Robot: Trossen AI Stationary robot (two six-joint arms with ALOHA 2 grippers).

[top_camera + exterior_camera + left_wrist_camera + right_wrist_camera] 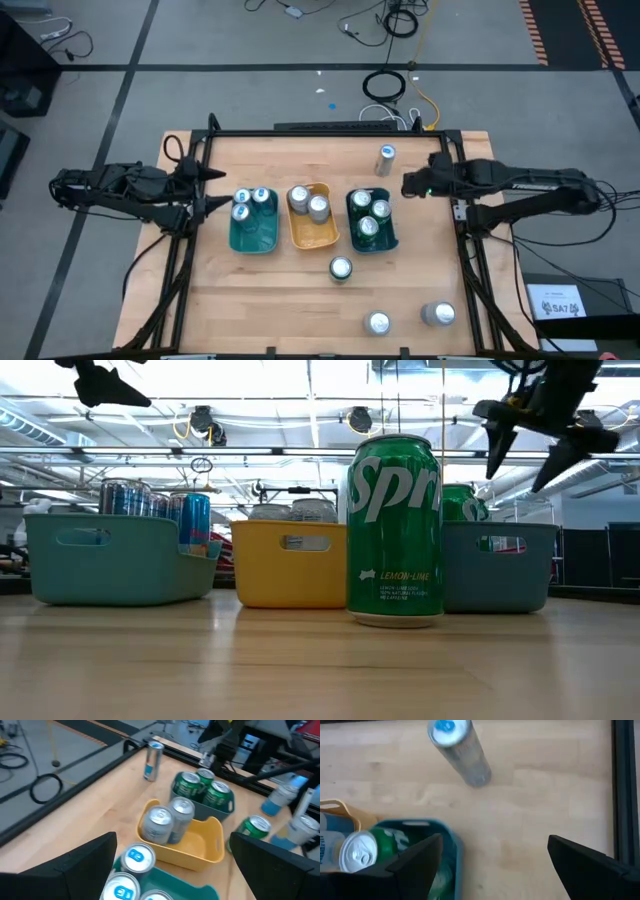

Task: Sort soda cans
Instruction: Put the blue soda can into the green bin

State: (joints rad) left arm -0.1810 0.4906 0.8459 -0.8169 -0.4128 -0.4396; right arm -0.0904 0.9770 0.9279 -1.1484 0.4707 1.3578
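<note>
Three trays stand in a row: the teal tray [268, 243] holds blue cans [251, 203], the yellow tray [313, 238] silver cans [308, 202], and the dark-green tray [388, 237] green cans [369, 215]. Loose and upright on the table are a slim blue-topped can [386, 158], a green can [340, 268] and two silver cans [378, 322] [438, 314]. My left gripper [212, 188] hangs open above the table, left of the teal tray. My right gripper [408, 185] hangs open, right of the dark-green tray's far end and near the slim can [457, 750].
A black frame [330, 131] runs along the table's far edge and both sides. Bare wood lies in front of the trays toward the near left corner [250, 310]. In the low view the green can [394, 530] stands closest, in front of the trays.
</note>
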